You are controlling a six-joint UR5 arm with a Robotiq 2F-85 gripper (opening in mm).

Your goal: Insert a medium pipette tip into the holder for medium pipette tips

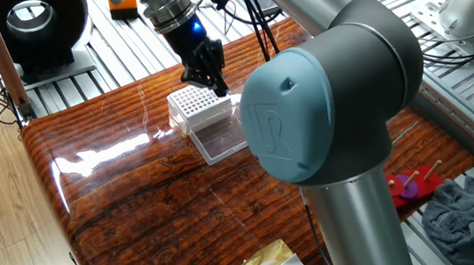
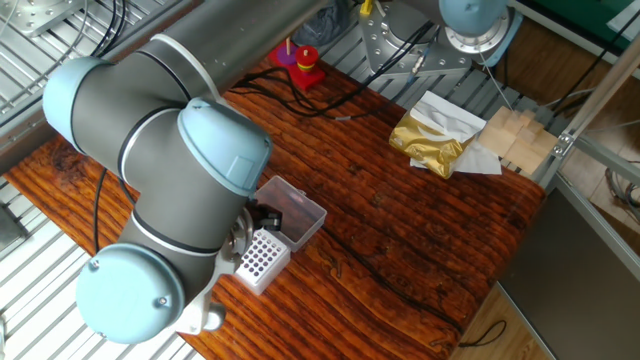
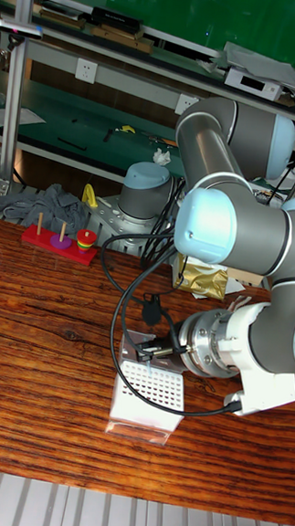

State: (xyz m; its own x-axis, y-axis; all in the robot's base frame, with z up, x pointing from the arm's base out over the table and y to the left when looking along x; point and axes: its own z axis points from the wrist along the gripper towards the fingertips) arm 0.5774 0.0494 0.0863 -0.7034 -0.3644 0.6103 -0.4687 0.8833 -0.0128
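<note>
At the near edge of the wooden table (image 3: 39, 394) in the tall fixed view, the holder for medium pipette tips (image 3: 149, 393) sits with its white grid of holes facing up and its clear hinged lid (image 1: 220, 139) lying open flat on the wood beside it. Directly above the far edge of the grid, the UR5's black gripper (image 1: 211, 78) points down at the holder, its fingertips close over the holes (whether the jaws are clenched on a pipette tip or released cannot be told; the fingers look drawn together, but nothing between them is clear enough to name). In the other fixed view the arm's grey and blue joints hide most of the gripper, leaving the fingertips, the grid (image 2: 259, 257) and the lid visible. Farther back on the table lie a crumpled gold foil bag (image 2: 431, 142) and, well apart from the holder, a red stacking-ring toy (image 3: 61, 239). A grey cloth (image 3: 43, 208) lies behind the table.
</note>
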